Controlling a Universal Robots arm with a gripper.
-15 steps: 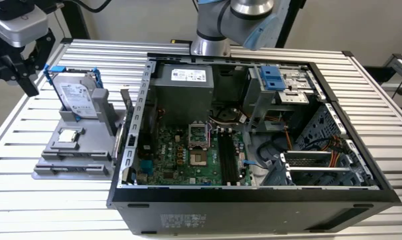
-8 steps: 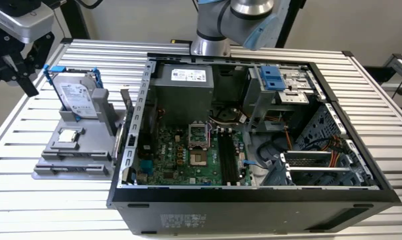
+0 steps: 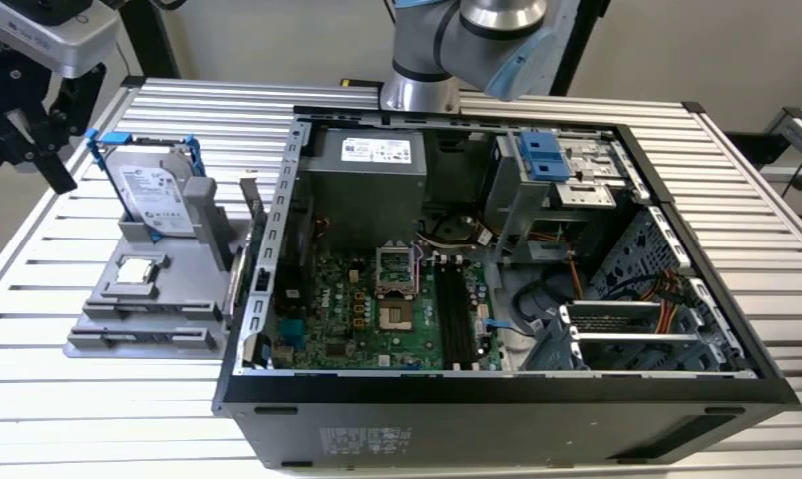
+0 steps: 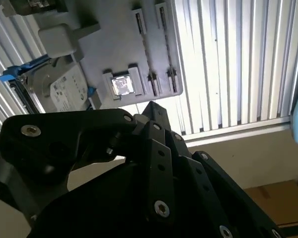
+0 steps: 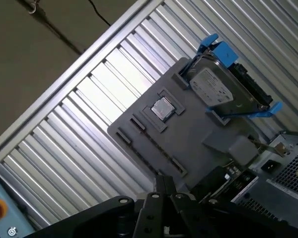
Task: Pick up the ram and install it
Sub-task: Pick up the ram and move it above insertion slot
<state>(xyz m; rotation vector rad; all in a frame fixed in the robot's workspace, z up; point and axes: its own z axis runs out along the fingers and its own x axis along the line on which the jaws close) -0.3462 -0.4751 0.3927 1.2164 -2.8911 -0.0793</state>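
A: Even overhead light falls on the ribbed bench (image 3: pixel 95 399) in the exterior view, and the shadows are soft.

B: The open computer case (image 3: pixel 508 424) is dimmer inside, where its walls shade the motherboard (image 3: pixel 361 319).

A: In the second wrist view, glare bleaches the bench white beside the grey parts holder (image 4: pixel 114 44).

B: The black hand (image 4: pixel 150 119) is nearly a silhouette against it.

A: In the first wrist view a bright reflection crosses the bench. The hard drive (image 5: pixel 221 89) gleams mildly and the floor (image 5: pixel 39 59) is dull brown.
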